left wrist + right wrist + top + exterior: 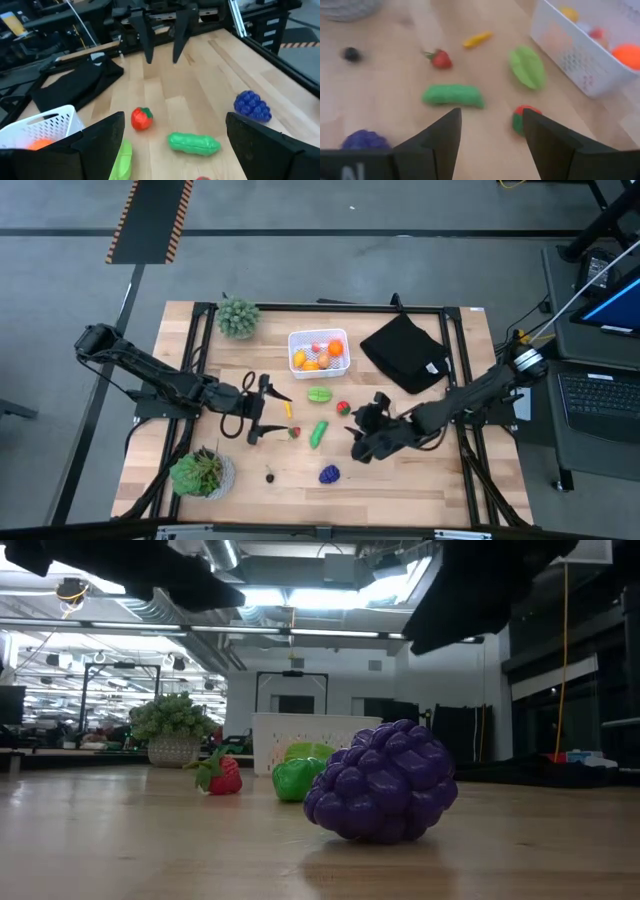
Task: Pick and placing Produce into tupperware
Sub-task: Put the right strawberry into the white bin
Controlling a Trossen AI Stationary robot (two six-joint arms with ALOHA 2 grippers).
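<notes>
The white tub (318,352) stands at the table's far middle and holds orange, yellow and red produce. Loose on the table lie a green leafy piece (319,394), a red tomato (343,408), a green cucumber (319,432), a small yellow piece (288,409), a strawberry (294,432), a small dark piece (269,475) and purple grapes (329,474). My left gripper (268,410) is open and empty, left of the strawberry. My right gripper (358,428) is open and empty, right of the cucumber; in its wrist view the tomato (522,117) lies just ahead of one finger.
A black folded cloth (403,352) lies right of the tub. One potted plant (238,317) stands at the far left, another (203,472) at the near left. A dark frame borders the table top. Bare wood shows along the near edge around the grapes.
</notes>
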